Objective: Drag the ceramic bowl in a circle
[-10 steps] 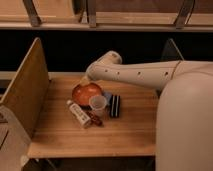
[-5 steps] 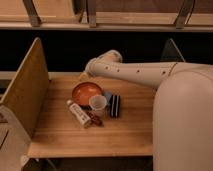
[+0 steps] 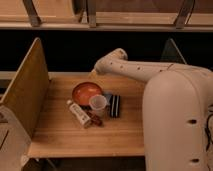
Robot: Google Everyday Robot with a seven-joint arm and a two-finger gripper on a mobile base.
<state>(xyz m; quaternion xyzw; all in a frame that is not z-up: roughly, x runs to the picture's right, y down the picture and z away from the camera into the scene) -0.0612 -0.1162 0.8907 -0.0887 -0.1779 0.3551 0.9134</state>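
Observation:
The ceramic bowl (image 3: 85,92) is round, shallow and glossy orange-red, and sits on the wooden table (image 3: 125,131) a little left of its middle. My pale arm (image 3: 145,71) reaches in from the right and bends down above the bowl's far right rim. The gripper (image 3: 100,75) is at the arm's end, just behind and above that rim, mostly hidden by the wrist. It does not touch the bowl.
A small clear plastic cup (image 3: 98,105) stands against the bowl's near right side. A dark striped packet (image 3: 115,105) lies right of the cup. A white tube (image 3: 79,114) and a small reddish item (image 3: 96,120) lie in front. A tall wooden side panel (image 3: 25,90) stands at the left.
The arm's end has shifted clearly to the right. The bowl and the other objects stay about where they were.

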